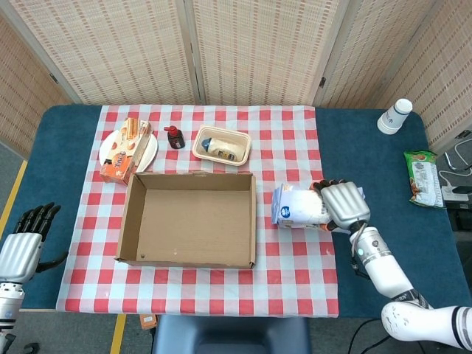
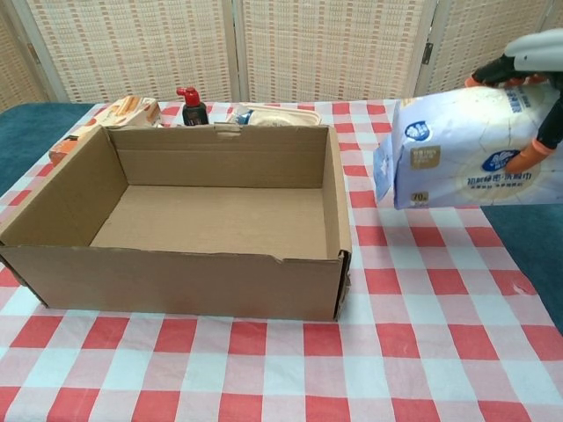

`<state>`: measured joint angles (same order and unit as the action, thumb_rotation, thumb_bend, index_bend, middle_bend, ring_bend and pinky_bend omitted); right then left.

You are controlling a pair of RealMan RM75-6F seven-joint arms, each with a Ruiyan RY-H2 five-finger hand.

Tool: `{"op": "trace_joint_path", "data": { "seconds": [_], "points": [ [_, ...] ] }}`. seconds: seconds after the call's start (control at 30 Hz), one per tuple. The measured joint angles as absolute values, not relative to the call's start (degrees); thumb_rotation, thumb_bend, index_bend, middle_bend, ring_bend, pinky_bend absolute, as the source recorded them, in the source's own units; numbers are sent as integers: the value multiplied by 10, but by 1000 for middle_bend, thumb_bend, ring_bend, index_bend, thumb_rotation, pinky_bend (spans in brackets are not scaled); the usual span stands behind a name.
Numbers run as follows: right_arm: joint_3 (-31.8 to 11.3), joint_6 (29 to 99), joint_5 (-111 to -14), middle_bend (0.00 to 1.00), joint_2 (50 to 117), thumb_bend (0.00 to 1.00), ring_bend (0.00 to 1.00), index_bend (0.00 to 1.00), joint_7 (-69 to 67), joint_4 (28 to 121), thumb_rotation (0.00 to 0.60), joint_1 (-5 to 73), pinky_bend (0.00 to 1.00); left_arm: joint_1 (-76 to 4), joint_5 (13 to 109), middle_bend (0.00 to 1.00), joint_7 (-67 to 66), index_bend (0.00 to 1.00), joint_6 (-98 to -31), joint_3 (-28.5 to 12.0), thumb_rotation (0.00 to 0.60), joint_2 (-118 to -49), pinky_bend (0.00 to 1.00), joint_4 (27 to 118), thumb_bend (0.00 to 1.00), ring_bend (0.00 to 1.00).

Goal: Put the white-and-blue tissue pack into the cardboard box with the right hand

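My right hand [image 1: 341,206] grips the white-and-blue tissue pack [image 1: 300,207] from its right side and holds it in the air, clear of the cloth, just right of the cardboard box [image 1: 188,217]. In the chest view the tissue pack [image 2: 466,154] hangs above the checked cloth at the upper right, with my right hand's [image 2: 537,79] orange-tipped fingers over its top and right end. The cardboard box [image 2: 176,220] is open and holds nothing. My left hand [image 1: 26,240] rests at the table's front left corner, fingers apart, holding nothing.
Behind the box stand a plate [image 1: 151,153] with an orange snack box [image 1: 125,151], a small dark bottle [image 1: 175,137] and a beige tray [image 1: 221,145] with a bottle in it. A paper cup [image 1: 394,116] and a green snack bag [image 1: 422,177] lie at the far right.
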<state>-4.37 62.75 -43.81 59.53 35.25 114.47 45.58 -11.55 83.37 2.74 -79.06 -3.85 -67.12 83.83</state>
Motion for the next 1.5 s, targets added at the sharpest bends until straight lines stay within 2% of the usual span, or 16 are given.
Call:
{"op": "trace_joint_path", "data": {
  "seconds": [0.3, 0.5, 0.73, 1.17, 1.5],
  "points": [
    [-89, 674, -413, 309, 503, 131, 361, 393, 408, 1262, 600, 478, 558, -115, 831, 0, 28, 0, -788, -38, 600, -671, 67, 837, 197, 0],
    [-121, 680, -375, 313, 497, 142, 367, 403, 433, 1290, 600, 517, 562, -116, 831, 0, 31, 0, -787, -38, 600, -671, 67, 836, 196, 0],
    [-133, 671, -341, 316, 564, 160, 370, 406, 458, 1274, 600, 566, 562, -116, 829, 0, 36, 0, -785, -39, 600, -669, 68, 835, 196, 0],
    [-171, 680, -247, 319, 739, 176, 373, 407, 522, 1191, 600, 702, 569, -117, 826, 0, 58, 0, -777, -39, 600, -665, 67, 828, 196, 0],
    [-195, 670, -218, 327, 809, 176, 384, 412, 527, 1128, 600, 753, 569, -115, 826, 0, 57, 0, -781, -40, 600, -662, 68, 829, 197, 0]
  ]
}}
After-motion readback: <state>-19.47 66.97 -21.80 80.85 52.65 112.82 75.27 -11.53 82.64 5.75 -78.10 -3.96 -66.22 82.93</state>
